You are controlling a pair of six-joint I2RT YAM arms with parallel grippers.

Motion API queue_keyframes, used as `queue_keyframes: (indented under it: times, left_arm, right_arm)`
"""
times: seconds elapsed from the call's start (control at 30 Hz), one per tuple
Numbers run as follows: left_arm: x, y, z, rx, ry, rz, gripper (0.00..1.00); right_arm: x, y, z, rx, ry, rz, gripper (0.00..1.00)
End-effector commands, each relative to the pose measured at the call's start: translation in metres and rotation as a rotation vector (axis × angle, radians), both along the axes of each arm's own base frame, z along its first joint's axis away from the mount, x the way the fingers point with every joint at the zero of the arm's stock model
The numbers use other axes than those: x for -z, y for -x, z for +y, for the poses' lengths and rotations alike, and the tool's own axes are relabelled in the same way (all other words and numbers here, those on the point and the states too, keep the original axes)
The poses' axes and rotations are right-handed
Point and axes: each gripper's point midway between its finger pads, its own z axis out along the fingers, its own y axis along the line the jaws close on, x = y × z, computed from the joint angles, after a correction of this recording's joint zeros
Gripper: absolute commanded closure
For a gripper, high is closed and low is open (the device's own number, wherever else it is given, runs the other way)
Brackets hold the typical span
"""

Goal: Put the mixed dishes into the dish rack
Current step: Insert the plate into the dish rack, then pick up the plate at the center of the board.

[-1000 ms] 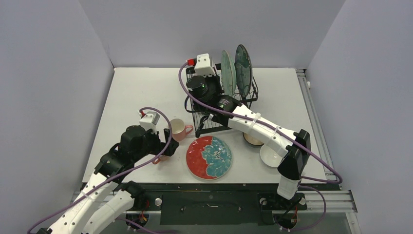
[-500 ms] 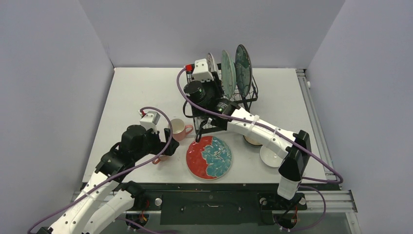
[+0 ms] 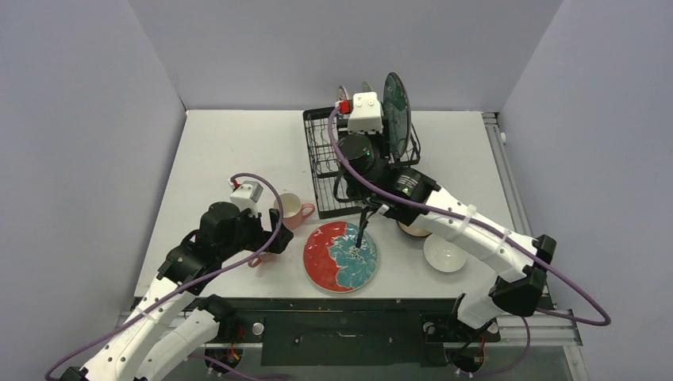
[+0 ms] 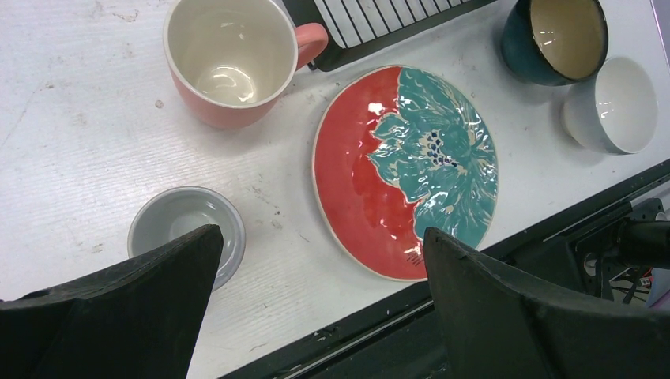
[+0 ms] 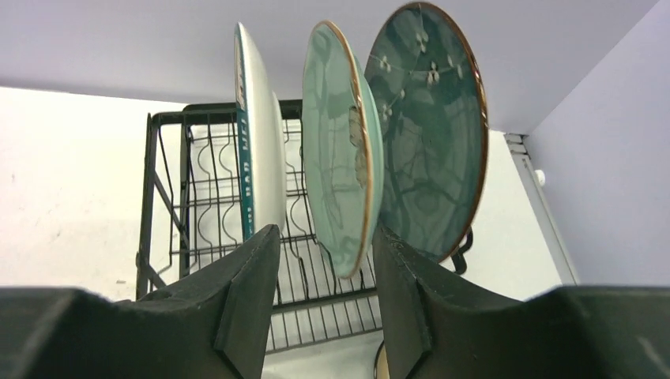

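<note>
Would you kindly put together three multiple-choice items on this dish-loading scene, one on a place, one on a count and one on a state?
1. Where is the red-orange plate?
A. Flat on the table, near the dish rack
B. Upright in a rack slot
C. Hanging off the table edge

2. How many plates stand upright in the dish rack?
A. Two
B. Three
C. Five

3. How does the pink mug stand?
A. On its side
B. Upside down
C. Upright and empty

Answers:
1 A: the left wrist view shows it lying flat.
2 B: the right wrist view shows a white plate, a light green plate and a dark teal plate.
3 C: its mouth faces up with nothing inside.
</note>
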Motion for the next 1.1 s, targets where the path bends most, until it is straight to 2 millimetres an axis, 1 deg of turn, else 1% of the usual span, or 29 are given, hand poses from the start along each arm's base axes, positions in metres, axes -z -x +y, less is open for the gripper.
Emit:
queue_keyframes:
  times: [0.0,0.03,0.07,0.1,0.13,0.17,0.2,0.23,0.27,0.3,0.33,0.37,0.4,0.43,0.47,0.5,0.53,0.7,0.73,0.77,0.8,0.83,0.87,0.9,0.93,0.97,1.0,1.03,1.07]
  left_arm:
    - [-0.010,-0.007,-0.006,0.016,0.025,-0.041,0.04]
    - [-0.010,-0.007,-0.006,0.018,0.025,-0.041,0.04]
    - [-0.009,-0.006,-0.008,0.027,0.026,-0.039,0.04]
    - [-0.009,-0.006,-0.008,0.030,0.027,-0.038,0.04]
    - [-0.009,-0.006,-0.008,0.029,0.027,-0.036,0.04]
    - [-0.009,-0.006,-0.009,0.030,0.028,-0.037,0.04]
    - [-0.009,-0.006,-0.009,0.034,0.030,-0.035,0.04]
    - [-0.008,-0.005,-0.010,0.037,0.030,-0.032,0.04]
    - [-0.008,-0.005,-0.011,0.043,0.032,-0.028,0.04]
    - [-0.008,-0.005,-0.012,0.048,0.033,-0.026,0.04]
    - [-0.008,-0.004,-0.014,0.052,0.034,-0.020,0.04]
    - [-0.009,-0.004,-0.015,0.057,0.034,-0.016,0.04]
    - [-0.009,-0.002,-0.017,0.067,0.040,-0.005,0.03]
    - [-0.012,-0.001,-0.019,0.077,0.048,-0.003,0.03]
    - [-0.011,0.002,-0.024,0.102,0.063,0.016,0.02]
    - [-0.011,0.003,-0.026,0.110,0.070,0.027,0.02]
    - [-0.011,0.006,-0.030,0.122,0.085,0.046,0.01]
    - [-0.008,0.014,-0.037,0.120,0.107,0.102,0.00]
    - [-0.006,0.018,-0.041,0.127,0.111,0.118,0.04]
    - [-0.005,0.019,-0.042,0.121,0.107,0.124,0.04]
    - [-0.004,0.024,-0.047,0.129,0.112,0.141,0.05]
    - [-0.003,0.024,-0.049,0.122,0.107,0.143,0.05]
    - [-0.002,0.030,-0.056,0.136,0.114,0.161,0.05]
    - [-0.001,0.030,-0.058,0.128,0.112,0.161,0.05]
    - [0.000,0.036,-0.067,0.146,0.124,0.173,0.05]
    - [0.002,0.036,-0.070,0.128,0.127,0.185,0.06]
    - [0.003,0.040,-0.075,0.144,0.126,0.186,0.06]
    - [0.005,0.039,-0.076,0.120,0.124,0.192,0.06]
    - [0.005,0.042,-0.080,0.127,0.124,0.192,0.07]
  right_arm:
    - [0.001,0.020,-0.011,-0.068,-0.093,0.023,0.57]
    - [0.002,0.025,-0.018,-0.076,-0.100,0.032,0.57]
    - [0.003,0.029,-0.017,-0.092,-0.131,0.042,0.57]
    - [0.004,0.035,-0.024,-0.101,-0.134,0.053,0.57]
    - [0.012,0.039,-0.024,-0.115,-0.137,0.073,0.57]
    - [0.008,0.044,-0.030,-0.123,-0.160,0.069,0.57]
    - [0.015,0.047,-0.031,-0.136,-0.169,0.085,0.57]
    - [0.012,0.053,-0.038,-0.145,-0.190,0.082,0.57]
    - [0.024,0.056,-0.038,-0.156,-0.187,0.106,0.57]
    - [0.021,0.061,-0.043,-0.166,-0.207,0.103,0.57]
    - [0.032,0.064,-0.044,-0.178,-0.204,0.126,0.57]
    - [0.031,0.069,-0.049,-0.184,-0.220,0.123,0.57]
    - [0.041,0.071,-0.051,-0.187,-0.215,0.144,0.57]
    - [0.040,0.076,-0.056,-0.193,-0.230,0.142,0.57]
    - [0.049,0.079,-0.057,-0.197,-0.231,0.158,0.57]
    - [0.047,0.083,-0.063,-0.202,-0.250,0.153,0.57]
    - [0.052,0.088,-0.066,-0.214,-0.268,0.159,0.57]
    - [0.078,0.099,-0.068,-0.258,-0.284,0.207,0.56]
    - [0.085,0.101,-0.069,-0.260,-0.278,0.223,0.56]
    - [0.090,0.103,-0.068,-0.267,-0.282,0.237,0.56]
    - [0.097,0.104,-0.068,-0.266,-0.273,0.251,0.56]
    - [0.100,0.105,-0.068,-0.269,-0.279,0.261,0.56]
    - [0.108,0.107,-0.068,-0.268,-0.273,0.273,0.56]
    - [0.112,0.108,-0.067,-0.273,-0.278,0.283,0.56]
    - [0.120,0.109,-0.068,-0.273,-0.274,0.295,0.56]
    - [0.130,0.111,-0.067,-0.275,-0.271,0.314,0.56]
    - [0.133,0.112,-0.066,-0.277,-0.277,0.320,0.56]
    - [0.144,0.113,-0.064,-0.283,-0.285,0.342,0.55]
    - [0.149,0.114,-0.063,-0.285,-0.290,0.352,0.55]
